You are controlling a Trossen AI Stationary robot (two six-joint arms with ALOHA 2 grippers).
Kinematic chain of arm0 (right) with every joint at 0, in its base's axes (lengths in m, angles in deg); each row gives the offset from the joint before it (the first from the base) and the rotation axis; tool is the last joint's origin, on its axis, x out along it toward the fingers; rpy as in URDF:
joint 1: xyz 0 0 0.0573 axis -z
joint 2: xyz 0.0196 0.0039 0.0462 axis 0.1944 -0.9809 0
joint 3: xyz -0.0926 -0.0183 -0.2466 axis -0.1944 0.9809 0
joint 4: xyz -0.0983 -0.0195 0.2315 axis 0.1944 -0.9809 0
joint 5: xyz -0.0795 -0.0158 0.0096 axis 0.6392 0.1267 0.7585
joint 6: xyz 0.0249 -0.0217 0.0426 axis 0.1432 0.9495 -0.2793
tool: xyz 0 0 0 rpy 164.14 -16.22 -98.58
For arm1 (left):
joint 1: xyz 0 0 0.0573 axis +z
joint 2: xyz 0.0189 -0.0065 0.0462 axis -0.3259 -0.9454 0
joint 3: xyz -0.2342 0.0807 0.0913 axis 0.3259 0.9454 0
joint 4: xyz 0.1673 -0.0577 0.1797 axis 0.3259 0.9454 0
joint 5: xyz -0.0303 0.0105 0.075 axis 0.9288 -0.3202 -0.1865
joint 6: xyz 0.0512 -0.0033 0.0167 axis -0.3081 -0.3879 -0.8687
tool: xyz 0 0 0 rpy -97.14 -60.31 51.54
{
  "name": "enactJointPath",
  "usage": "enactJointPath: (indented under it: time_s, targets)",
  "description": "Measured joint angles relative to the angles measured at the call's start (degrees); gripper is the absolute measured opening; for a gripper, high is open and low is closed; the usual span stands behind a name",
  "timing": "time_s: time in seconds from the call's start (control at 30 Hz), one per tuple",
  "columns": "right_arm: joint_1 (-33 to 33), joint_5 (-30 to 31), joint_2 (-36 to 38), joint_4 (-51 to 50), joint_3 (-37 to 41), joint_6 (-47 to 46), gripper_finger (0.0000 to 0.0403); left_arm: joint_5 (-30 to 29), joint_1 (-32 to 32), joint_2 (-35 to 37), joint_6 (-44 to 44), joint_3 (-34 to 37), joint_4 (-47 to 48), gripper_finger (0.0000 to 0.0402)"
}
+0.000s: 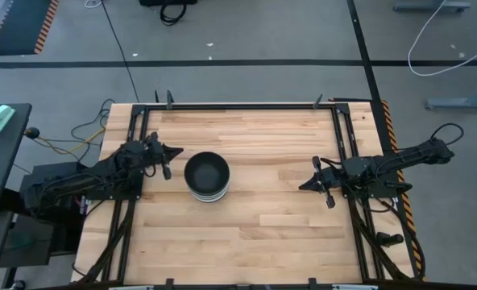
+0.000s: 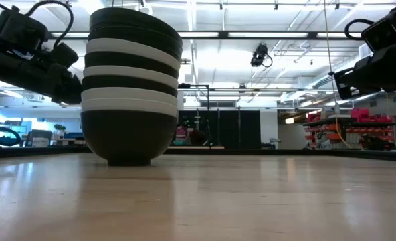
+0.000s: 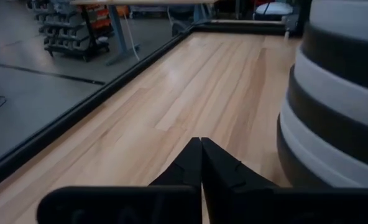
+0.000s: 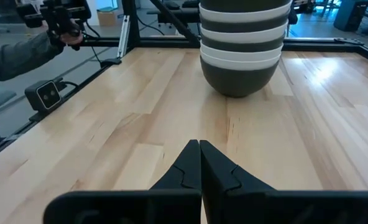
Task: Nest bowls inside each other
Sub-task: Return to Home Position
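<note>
Bowls (image 1: 206,176): one nested stack, black and white bands, black uppermost, upright on worktop (image 1: 263,234) left of centre. At 9 o'clock of stack, near it: left gripper (image 1: 174,151), fingers (image 3: 190,165) pressed together, empty. At 3 o'clock, well apart: right gripper (image 1: 304,185), fingers (image 4: 187,165) likewise closed, empty.

Blk/wht bowls (image 2: 131,87) nested on table (image 2: 265,201), count unclear.

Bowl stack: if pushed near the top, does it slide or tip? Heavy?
Probably tips before sliding: the stack is tall on one narrow foot. Likely heavy: many bowls nested. Glossy rims may slip in a pinch. Left gripper and right gripper sit shut, apart from it.
</note>
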Motion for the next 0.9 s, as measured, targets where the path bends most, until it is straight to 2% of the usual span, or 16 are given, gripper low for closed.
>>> enactJointPath:
  time_s: [0.27, 0.63, 0.9]
  targets:
    - [0.0, 0.0, -0.15, -0.01, 0.0, -1.32, 0.0012, -0.25, 1.07, -1.66, 0.14, 0.0, -0.14, 0.0031]
    - [0.0, 0.0, -0.15, 0.01, 0.0, -1.31, 0.0008, 1.44, 1.02, -1.47, -0.31, 0.07, -4.65, 0.0006]
    - [0.0, 0.0, -0.15, 0.04, 0.0, -1.53, 0.0009, 2.87, 1.02, 3.46, -1.44, 0.06, -6.02, 0.0041]
